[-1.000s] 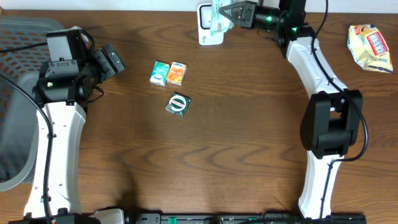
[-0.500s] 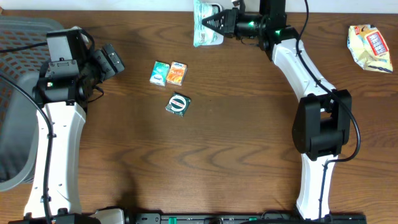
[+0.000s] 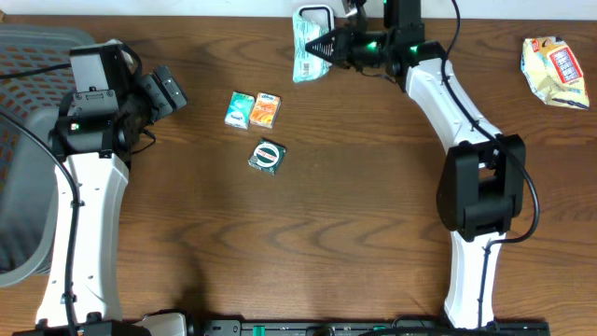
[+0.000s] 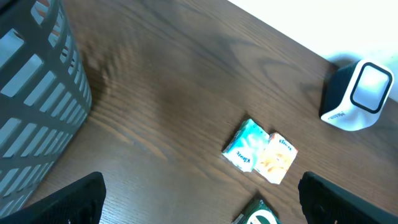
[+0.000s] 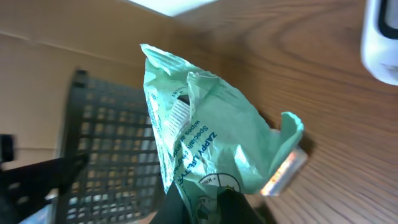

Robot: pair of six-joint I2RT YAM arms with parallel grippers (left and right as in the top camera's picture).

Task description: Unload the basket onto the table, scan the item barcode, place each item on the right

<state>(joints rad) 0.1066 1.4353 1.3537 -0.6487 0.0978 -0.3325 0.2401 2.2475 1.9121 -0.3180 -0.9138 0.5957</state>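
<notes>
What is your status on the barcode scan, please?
Right gripper shut on green packet, beside the scanner. Left gripper open, empty, near the basket. Three small packs mid-table, not in the way.

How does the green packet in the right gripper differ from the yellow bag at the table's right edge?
The green packet is pale mint with dark print; the yellow bag carries a red label. The green packet is pinched in the right gripper beside the scanner, while the yellow bag lies untouched on the table. Both are soft, crinkled pouches.
</notes>
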